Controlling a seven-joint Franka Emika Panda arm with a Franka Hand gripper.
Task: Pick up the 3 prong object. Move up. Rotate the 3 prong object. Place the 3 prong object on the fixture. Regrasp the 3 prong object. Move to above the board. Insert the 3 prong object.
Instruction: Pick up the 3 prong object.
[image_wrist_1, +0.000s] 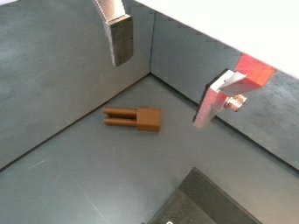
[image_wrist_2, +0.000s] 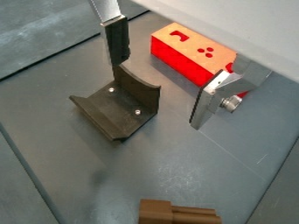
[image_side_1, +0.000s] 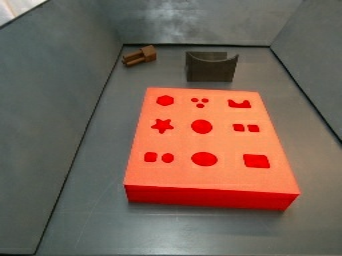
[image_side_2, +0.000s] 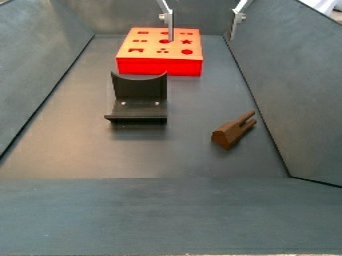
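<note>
The gripper (image_wrist_2: 163, 83) hangs high with its jaws spread wide and nothing between them, the silver fingers (image_wrist_1: 121, 39) well clear of the floor. Below it, off to one side, the 3 prong object (image_wrist_1: 135, 118) lies flat on the grey floor (prongs pointing toward the nearest wall). The fixture (image_wrist_2: 117, 107) sits closer under the gripper, the board (image_wrist_2: 193, 52) beyond. Descending off-centre could nudge the piece toward the wall, or clamp it skewed across its prongs

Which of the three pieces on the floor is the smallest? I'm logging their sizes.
The 3 prong object: a brown block lying alone, far smaller than the fixture or the board. The gripper is above, open.
</note>
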